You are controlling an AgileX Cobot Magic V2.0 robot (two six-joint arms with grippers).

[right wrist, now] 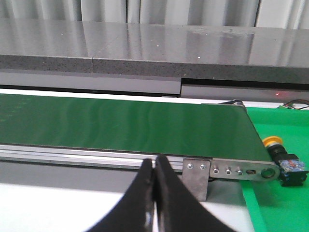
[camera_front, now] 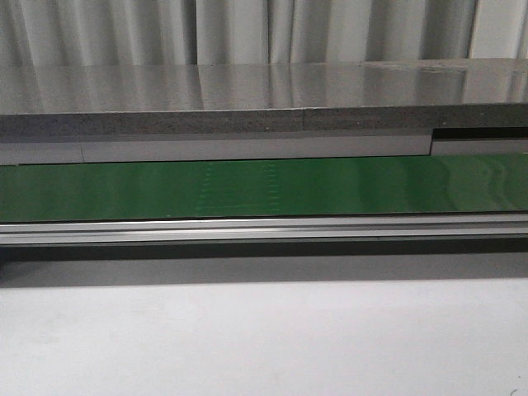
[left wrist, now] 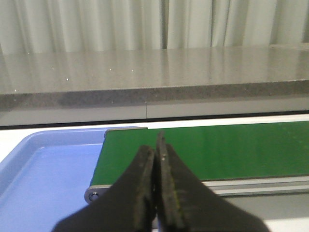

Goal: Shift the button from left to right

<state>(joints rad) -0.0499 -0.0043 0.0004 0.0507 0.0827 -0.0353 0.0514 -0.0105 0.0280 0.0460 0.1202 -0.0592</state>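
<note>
The button (right wrist: 282,160), a yellow-orange cap on a black body with red and blue marks, lies on its side on a green tray (right wrist: 285,203) just past the belt's right end, seen only in the right wrist view. My right gripper (right wrist: 154,162) is shut and empty, over the white table in front of the belt, well left of the button. My left gripper (left wrist: 155,147) is shut and empty, near the belt's left end beside a blue tray (left wrist: 43,179). Neither gripper shows in the front view.
A green conveyor belt (camera_front: 264,188) with an aluminium side rail (camera_front: 264,229) runs across the scene. A grey stone counter (camera_front: 264,99) and curtains stand behind it. White table surface (camera_front: 264,338) lies in front. A metal bracket (right wrist: 195,179) hangs at the belt's right end.
</note>
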